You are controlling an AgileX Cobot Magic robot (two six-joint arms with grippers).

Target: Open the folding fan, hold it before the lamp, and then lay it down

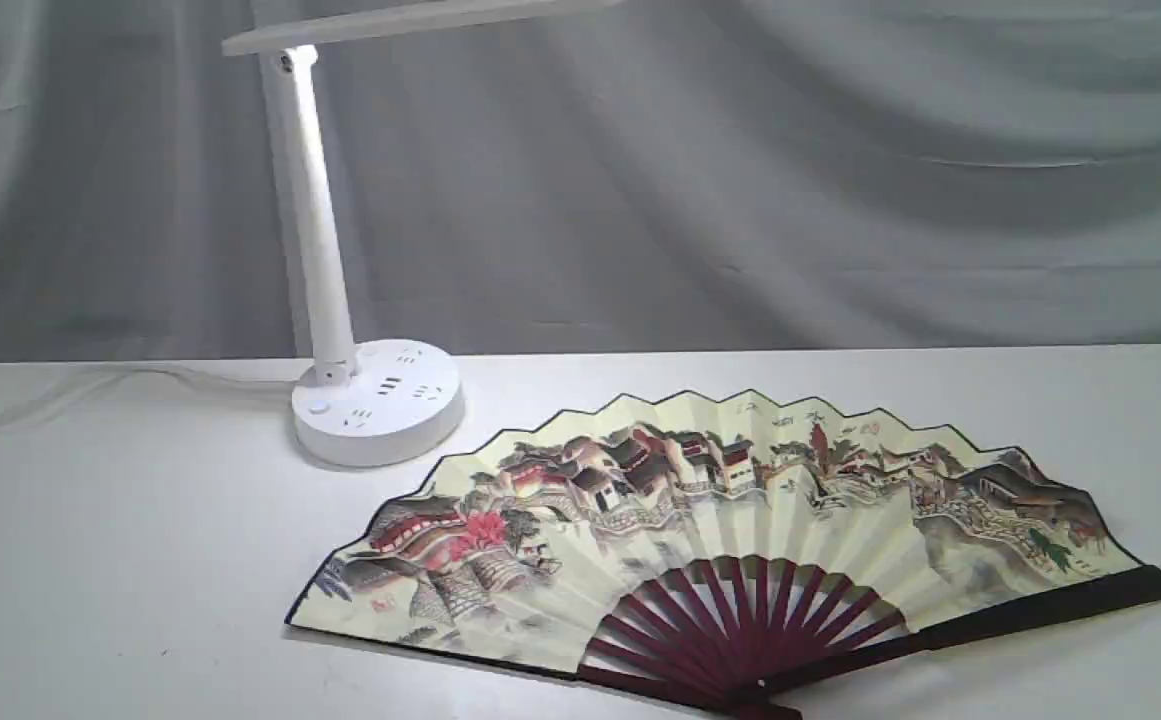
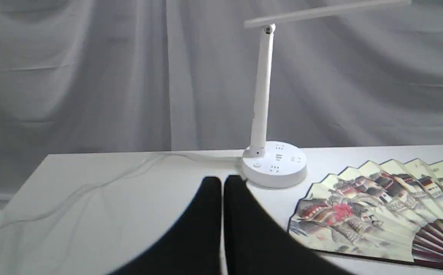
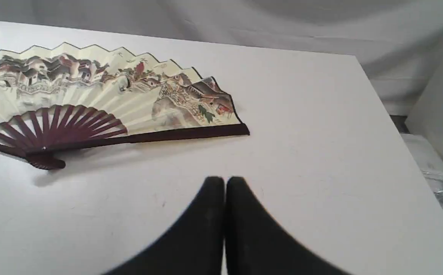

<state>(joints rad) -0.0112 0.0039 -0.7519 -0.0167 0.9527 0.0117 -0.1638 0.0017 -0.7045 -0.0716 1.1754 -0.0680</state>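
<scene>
Folding fan (image 1: 740, 500) open flat on counter (image 1: 140, 600) right of lamp (image 1: 312, 210); left end effector (image 2: 222, 180) and right end effector (image 3: 225, 180) closed, empty, so withdraw high, clear of pleats.

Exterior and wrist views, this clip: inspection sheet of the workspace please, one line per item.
Surface: white table, no marks seen.
Job's things: folding fan fully open, lying flat, painted side up; lamp upright beside it.
Clutter: nothing seen.
Grippers: left gripper shut, empty; right gripper shut, empty; both off the fan.
Cables: white cord runs from the lamp's base across the table.
Surroundings: grey draped cloth behind.
</scene>
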